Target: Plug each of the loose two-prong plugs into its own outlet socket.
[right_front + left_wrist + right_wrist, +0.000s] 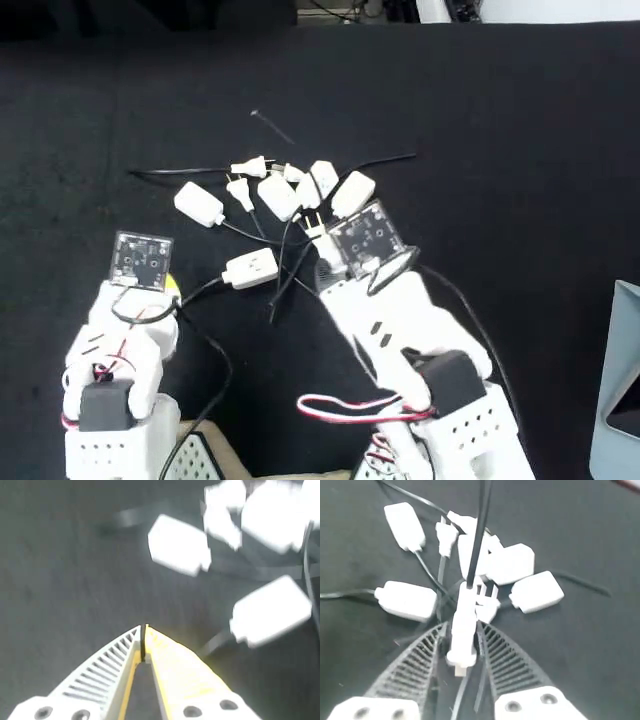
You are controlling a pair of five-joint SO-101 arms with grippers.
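**One plug held in the right gripper; left gripper closed on nothing**

A white plug [463, 610] is clamped between the fingers of the right gripper [462, 632], at the near side of the heap of white plugs and sockets [285, 195] around the middle of the black worktop [520, 150]. Its black cord [479, 530] is seen running away over the heap; its prongs cannot be made out. In the high view this gripper is partly hidden under its own camera board. The left gripper [144, 630] is seen nearer the left edge, fingertips pressed together with nothing between them, near a white block [270, 610] too blurred to be told as plug or socket.
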